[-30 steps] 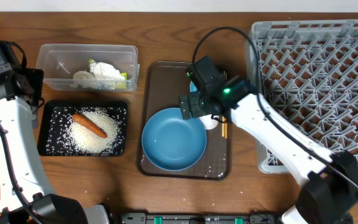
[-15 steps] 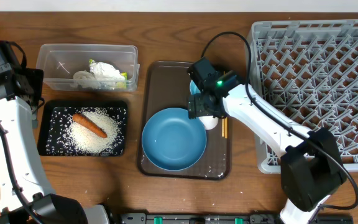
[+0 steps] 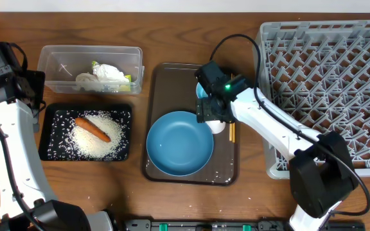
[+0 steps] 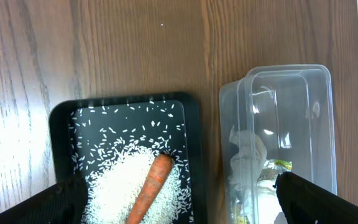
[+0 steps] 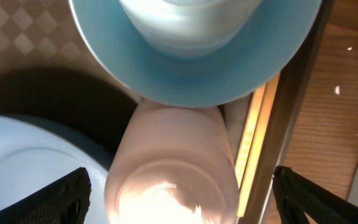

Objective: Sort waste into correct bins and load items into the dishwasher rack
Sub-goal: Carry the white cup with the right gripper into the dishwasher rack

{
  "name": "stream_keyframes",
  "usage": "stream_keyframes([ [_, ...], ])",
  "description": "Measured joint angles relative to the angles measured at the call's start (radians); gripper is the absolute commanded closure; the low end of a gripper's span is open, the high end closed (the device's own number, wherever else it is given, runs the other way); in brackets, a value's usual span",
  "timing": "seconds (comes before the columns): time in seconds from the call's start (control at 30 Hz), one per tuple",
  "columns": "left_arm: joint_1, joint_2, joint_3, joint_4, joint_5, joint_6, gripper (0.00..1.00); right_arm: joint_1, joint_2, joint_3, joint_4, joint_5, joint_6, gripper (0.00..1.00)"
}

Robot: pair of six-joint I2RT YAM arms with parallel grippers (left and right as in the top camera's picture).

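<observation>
My right gripper stands open around the small white cup, one finger on each side, a gap showing on both sides. The cup lies against the small light-blue bowl, beside the chopsticks and the large dark-blue bowl. The carrot lies on rice in the black tray. In the clear tub are the crumpled wrapper and the yellow-green packet. My left gripper hangs open and empty above the tray and tub. The grey rack fills the right.
The bowls, cup and chopsticks rest on a brown serving tray in the middle of the wooden table. The rack's left wall stands close beside that tray. A few rice grains lie on the table near the front edge.
My right gripper has shifted slightly right and toward the front, settling lower around the white cup. The left arm has not moved.
</observation>
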Motion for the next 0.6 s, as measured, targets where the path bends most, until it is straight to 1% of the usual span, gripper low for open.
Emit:
stream_keyframes([
  [0.1,0.0,0.0,0.0,0.0,0.0,0.0,0.02,0.0,0.0,-0.035,0.047,0.0,0.0,0.09],
  [0.17,0.0,0.0,0.0,0.0,0.0,0.0,0.02,0.0,0.0,-0.047,0.055,0.0,0.0,0.1],
  [0.3,0.0,0.0,0.0,0.0,0.0,0.0,0.02,0.0,0.0,-0.051,0.059,-0.001,0.002,0.2],
  [0.33,0.0,0.0,0.0,0.0,0.0,0.0,0.02,0.0,0.0,-0.051,0.059,-0.001,0.005,0.24],
  [0.47,0.0,0.0,0.0,0.0,0.0,0.0,0.02,0.0,0.0,-0.051,0.057,-0.002,0.005,0.31],
  [0.57,0.0,0.0,0.0,0.0,0.0,0.0,0.02,0.0,0.0,-0.051,0.051,-0.002,0.004,0.41],
  [0.6,0.0,0.0,0.0,0.0,0.0,0.0,0.02,0.0,-0.001,-0.051,0.049,-0.002,0.002,0.42],
])
